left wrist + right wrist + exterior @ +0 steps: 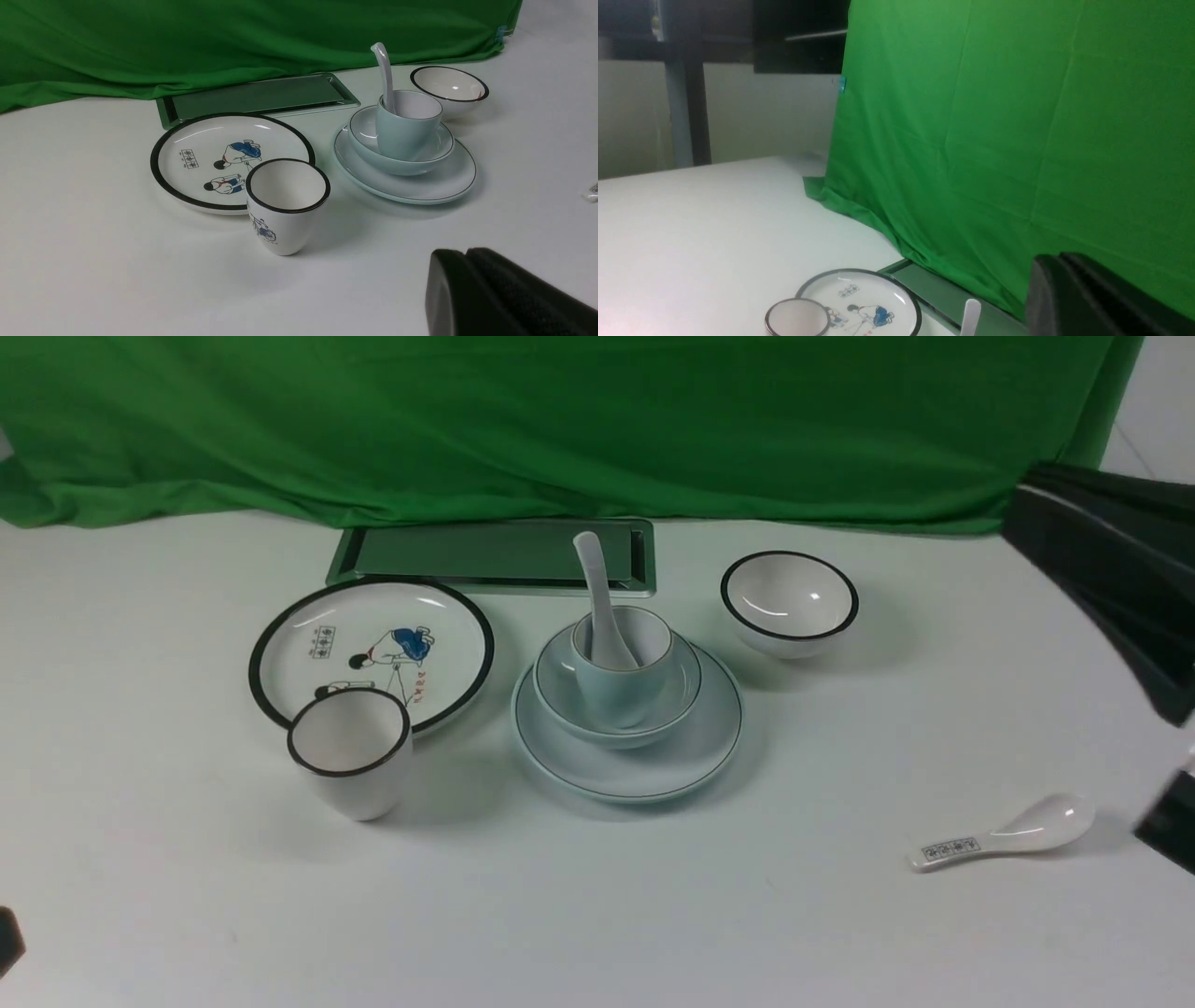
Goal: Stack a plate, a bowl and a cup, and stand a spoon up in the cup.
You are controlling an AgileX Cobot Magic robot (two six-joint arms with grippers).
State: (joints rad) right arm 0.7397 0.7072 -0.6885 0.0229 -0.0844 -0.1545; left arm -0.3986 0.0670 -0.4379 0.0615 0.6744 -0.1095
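Looking across the white desk (653,905), we see the left gripper (460,254) at the near left corner, fingers pressed together and holding nothing.

Our task's pieces sit stacked past the middle, toward the far edge. We judge them stiff, smooth and chippable. The glossy white ceramic spoon (595,574) is probably light and slippery; we would pinch its raised handle. The small bluish-white handleless cup (621,698) wants a gentle grip on opposite walls, the wide shallow bluish-white bowl (560,695) a hold at its rim, and the flat bluish-white plate (686,751), likely heaviest, a hold at its exposed edge.

Left to right among containers, we find nothing inside the black-rimmed white cup (369,793). The green rectangular tray (448,553), by the far edge, shows nothing on it. The plate carries the bowl, the bowl the cup, and the cup the leaning spoon, so the stack looks complete. The black-rimmed white bowl (789,602) holds nothing. Toward the right edge, the right gripper (1055,256) is closed on nothing.
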